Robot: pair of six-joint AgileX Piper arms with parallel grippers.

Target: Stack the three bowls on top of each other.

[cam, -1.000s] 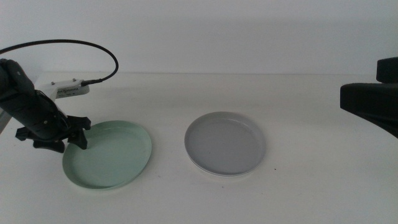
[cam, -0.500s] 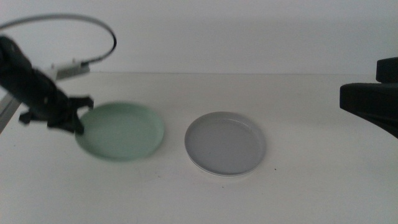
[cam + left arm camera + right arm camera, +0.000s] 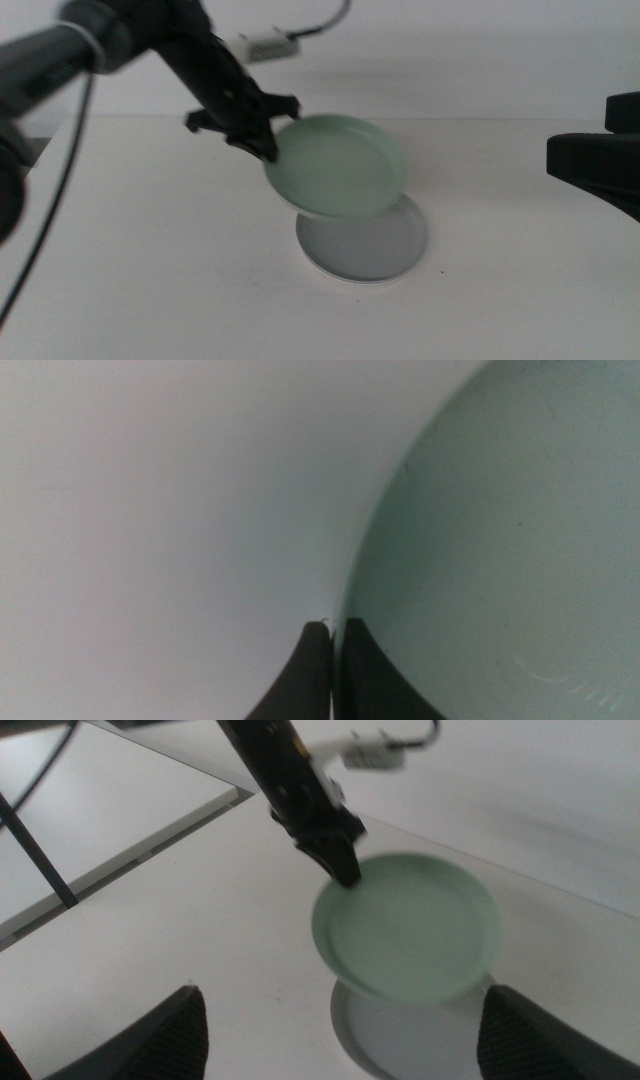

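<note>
Moved since a second ago: the left gripper [image 3: 262,140] has carried the green bowl [image 3: 337,167] off the table's left side, up and toward the middle. I now see the bowl in the air, tilted, its near edge overlapping the grey bowl [image 3: 365,248] below it. Jaws pinched tight on the green rim at the bowl's left edge; in the left wrist view they [image 3: 332,675] show almost no gap, rim between them, bowl interior [image 3: 500,550] alongside. Grey bowl sits flat on the table [image 3: 150,270], centre-right; a pale edge under it, and I can't tell whether that's the white bowl. Right gripper [image 3: 340,1040] waits at the right, jaws spread wide, looking across at the green bowl [image 3: 405,928].
</note>
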